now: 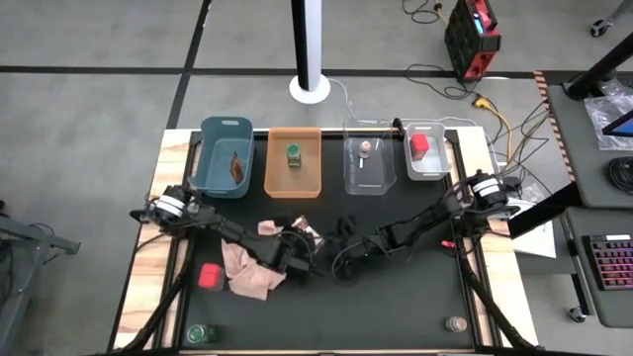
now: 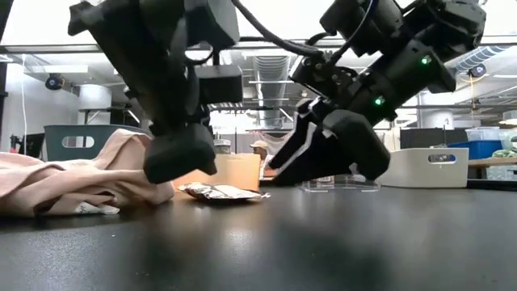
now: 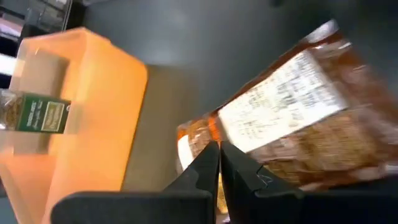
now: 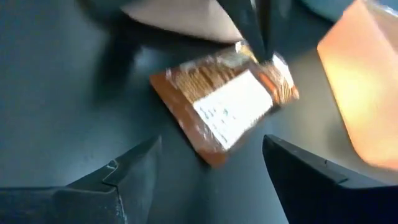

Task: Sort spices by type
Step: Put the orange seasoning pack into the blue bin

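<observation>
The black table (image 1: 396,307) carries four bins along its far edge and a pink cloth (image 1: 247,272) at left centre. The left gripper (image 3: 219,163) sits just right of the cloth, its fingers pressed fully together on the corner of an orange-brown foil packet (image 4: 224,109) that lies flat on the table beside the orange bin (image 1: 294,183). The right gripper (image 4: 211,165) hovers just right of the packet, fingers spread wide and holding nothing, the packet lying ahead of its fingertips, apart from them.
</observation>
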You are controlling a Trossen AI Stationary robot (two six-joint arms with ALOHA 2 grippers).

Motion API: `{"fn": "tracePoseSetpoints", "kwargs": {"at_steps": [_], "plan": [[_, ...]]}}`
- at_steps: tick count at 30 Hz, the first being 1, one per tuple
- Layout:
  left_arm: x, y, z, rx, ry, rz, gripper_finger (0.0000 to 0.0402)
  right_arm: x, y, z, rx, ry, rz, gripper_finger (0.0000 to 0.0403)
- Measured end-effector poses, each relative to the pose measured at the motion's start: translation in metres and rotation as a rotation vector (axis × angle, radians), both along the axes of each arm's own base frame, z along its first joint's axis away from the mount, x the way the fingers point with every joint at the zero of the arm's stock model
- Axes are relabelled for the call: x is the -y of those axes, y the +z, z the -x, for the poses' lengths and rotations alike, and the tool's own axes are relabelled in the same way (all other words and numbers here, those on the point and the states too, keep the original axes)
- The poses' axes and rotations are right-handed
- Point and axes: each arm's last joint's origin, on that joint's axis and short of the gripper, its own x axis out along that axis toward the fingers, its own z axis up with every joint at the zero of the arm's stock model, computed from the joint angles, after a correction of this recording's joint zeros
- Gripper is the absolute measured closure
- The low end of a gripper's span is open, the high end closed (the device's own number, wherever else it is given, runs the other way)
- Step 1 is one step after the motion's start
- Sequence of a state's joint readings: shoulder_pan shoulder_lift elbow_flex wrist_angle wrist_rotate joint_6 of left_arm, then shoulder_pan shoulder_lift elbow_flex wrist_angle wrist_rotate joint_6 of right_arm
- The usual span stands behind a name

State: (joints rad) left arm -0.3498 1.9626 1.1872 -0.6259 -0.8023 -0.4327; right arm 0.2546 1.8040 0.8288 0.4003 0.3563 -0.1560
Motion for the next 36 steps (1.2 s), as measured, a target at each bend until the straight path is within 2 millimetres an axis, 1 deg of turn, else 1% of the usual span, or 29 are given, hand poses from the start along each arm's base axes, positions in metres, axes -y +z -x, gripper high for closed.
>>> {"fn": "tracePoseSetpoints", "kwargs": {"at_steps": [3,7,13,19,23,26,28,34,36], "plan": [[-0.01,-0.006,0.001,-0.007,0.022,-0.003,0.0402,-0.002,-0.004,-0.004,0.006,0.049,-0.012,0.0129],[-0.015,-0.016,0.003,0.01,0.019,0.033,0.0401,-0.005,-0.007,-0.01,0.009,0.082,-0.008,0.0131],[-0.015,-0.018,0.002,0.049,0.008,0.056,0.0401,0.001,-0.014,-0.018,-0.009,0.08,0.015,0.0143],[-0.012,-0.018,-0.003,0.075,-0.034,0.131,0.0401,0.009,-0.025,-0.028,-0.024,0.071,0.03,0.0157],[-0.01,-0.018,-0.006,0.096,-0.053,0.145,0.0401,0.011,-0.029,-0.033,-0.03,0.075,0.043,0.0174],[-0.01,-0.018,-0.006,0.097,-0.054,0.149,0.0401,0.013,-0.028,-0.035,-0.037,0.082,0.052,0.0203],[-0.01,-0.018,-0.006,0.097,-0.055,0.151,0.0401,0.015,-0.027,-0.035,-0.051,0.083,0.054,0.0236],[-0.009,-0.015,-0.008,0.105,-0.05,0.128,0.0401,0.019,-0.028,-0.034,-0.076,0.104,0.054,0.0374],[-0.008,-0.01,-0.01,0.093,-0.053,0.118,0.0401,0.019,-0.027,-0.034,-0.078,0.107,0.061,0.0384]]}}
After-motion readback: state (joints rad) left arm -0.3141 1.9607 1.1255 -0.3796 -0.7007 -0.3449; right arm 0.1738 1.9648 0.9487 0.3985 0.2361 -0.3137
